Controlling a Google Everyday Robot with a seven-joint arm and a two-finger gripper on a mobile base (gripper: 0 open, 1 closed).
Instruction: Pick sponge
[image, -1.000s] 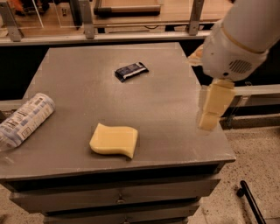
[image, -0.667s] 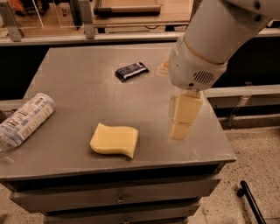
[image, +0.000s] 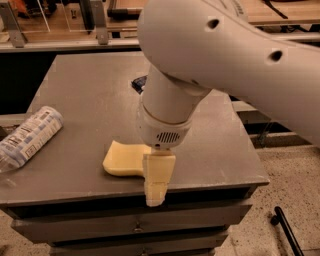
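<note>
The pale yellow sponge (image: 123, 159) lies flat on the grey table (image: 85, 105) near its front edge. My gripper (image: 158, 186) hangs from the big white arm right over the sponge's right end and hides that end. Its pale yellow blocky fingers (image: 159, 175) point down toward the table's front edge. Only the left part of the sponge shows.
A crinkled plastic bottle (image: 27, 136) lies on its side at the table's left edge. A small dark snack wrapper (image: 139, 83) at the back middle is mostly hidden by the arm. Drawers sit under the tabletop. A dark rod (image: 285, 230) lies on the floor at the right.
The arm has swung left and toward the front, from the table's right side to right over the sponge's right end. The sponge, bottle and wrapper have not moved.
</note>
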